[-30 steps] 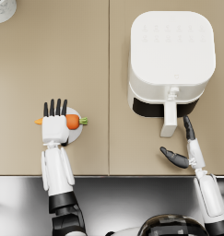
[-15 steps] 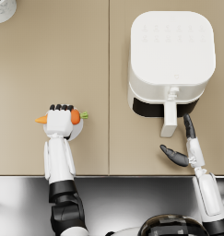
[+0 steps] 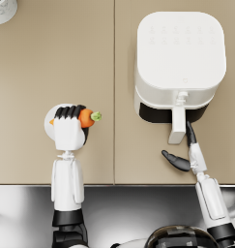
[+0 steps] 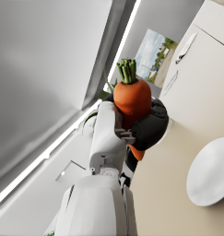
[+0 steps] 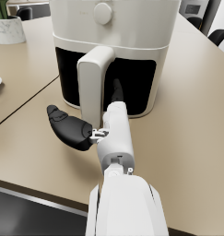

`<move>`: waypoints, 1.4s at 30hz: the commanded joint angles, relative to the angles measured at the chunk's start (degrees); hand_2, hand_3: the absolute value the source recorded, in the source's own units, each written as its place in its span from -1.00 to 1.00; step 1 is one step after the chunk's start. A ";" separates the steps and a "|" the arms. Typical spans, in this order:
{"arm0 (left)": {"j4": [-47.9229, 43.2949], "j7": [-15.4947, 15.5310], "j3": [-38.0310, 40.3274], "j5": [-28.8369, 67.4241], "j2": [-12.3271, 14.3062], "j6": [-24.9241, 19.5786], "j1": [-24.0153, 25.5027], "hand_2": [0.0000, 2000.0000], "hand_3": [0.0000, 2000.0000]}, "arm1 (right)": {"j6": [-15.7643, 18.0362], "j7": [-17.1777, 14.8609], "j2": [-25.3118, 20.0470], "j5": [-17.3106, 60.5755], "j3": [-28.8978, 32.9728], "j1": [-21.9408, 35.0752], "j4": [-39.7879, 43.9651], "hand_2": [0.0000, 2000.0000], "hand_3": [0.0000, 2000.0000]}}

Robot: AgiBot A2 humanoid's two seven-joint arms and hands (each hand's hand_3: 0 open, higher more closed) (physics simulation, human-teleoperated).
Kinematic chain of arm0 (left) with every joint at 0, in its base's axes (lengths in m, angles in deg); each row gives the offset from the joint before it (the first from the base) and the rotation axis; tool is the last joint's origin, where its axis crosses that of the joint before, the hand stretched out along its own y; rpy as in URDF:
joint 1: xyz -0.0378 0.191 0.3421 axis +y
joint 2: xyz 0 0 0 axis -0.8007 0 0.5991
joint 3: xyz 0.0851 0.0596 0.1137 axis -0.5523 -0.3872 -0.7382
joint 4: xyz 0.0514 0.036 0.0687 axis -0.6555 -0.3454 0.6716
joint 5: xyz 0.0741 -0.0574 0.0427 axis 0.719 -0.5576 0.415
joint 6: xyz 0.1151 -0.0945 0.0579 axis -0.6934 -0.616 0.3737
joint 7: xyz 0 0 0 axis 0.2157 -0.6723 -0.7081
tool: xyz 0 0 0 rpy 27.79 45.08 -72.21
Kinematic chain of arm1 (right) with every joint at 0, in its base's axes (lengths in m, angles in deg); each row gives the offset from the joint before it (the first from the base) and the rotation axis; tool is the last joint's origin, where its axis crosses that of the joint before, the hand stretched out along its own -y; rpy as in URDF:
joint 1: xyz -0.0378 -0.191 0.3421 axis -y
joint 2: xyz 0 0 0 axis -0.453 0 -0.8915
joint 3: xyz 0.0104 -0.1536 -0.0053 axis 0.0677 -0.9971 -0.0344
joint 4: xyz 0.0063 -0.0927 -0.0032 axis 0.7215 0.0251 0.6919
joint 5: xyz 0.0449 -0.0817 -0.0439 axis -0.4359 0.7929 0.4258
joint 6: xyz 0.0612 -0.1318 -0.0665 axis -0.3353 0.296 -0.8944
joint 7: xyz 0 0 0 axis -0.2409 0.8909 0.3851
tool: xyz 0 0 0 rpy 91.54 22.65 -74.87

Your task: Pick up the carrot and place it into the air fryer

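My left hand is curled around the carrot, holding it over the white plate on the desk. My right hand holds nothing, fingers spread beside the handle of the air fryer, whose drawer is closed.

arms: smooth white shell segments, black elbow joints
left hand: white back, dark fingers
right hand: glossy dark fingers
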 commanded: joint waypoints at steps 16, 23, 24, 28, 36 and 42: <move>-11.46 -0.29 -3.36 -6.30 1.79 0.09 -0.59 1.00 1.00 | -5.67 0.00 -3.97 0.15 -6.03 7.73 8.18 1.00 1.00; -10.01 -0.30 -7.86 -6.33 3.37 0.07 -2.74 1.00 1.00 | -6.35 -0.32 4.58 0.28 -13.00 -0.92 -8.52 1.00 1.00; -9.70 -0.30 -8.45 -6.34 3.56 0.07 -2.90 1.00 1.00 | -6.63 -0.37 6.14 0.29 -14.11 -2.09 -11.34 1.00 1.00; -6.50 -0.31 -13.24 -6.34 5.34 0.04 -5.40 1.00 1.00 | -6.23 -0.49 13.97 0.39 -21.02 -6.49 -22.05 1.00 1.00; 3.53 -0.29 -23.32 -6.34 11.59 0.01 -13.62 1.00 1.00 | -0.72 -0.11 3.06 0.31 -10.77 -29.72 -37.35 1.00 1.00; 6.69 -0.28 -30.88 -6.32 13.96 0.01 -14.99 1.00 1.00 | 2.98 -0.02 25.97 0.22 -12.51 -17.02 -31.26 1.00 1.00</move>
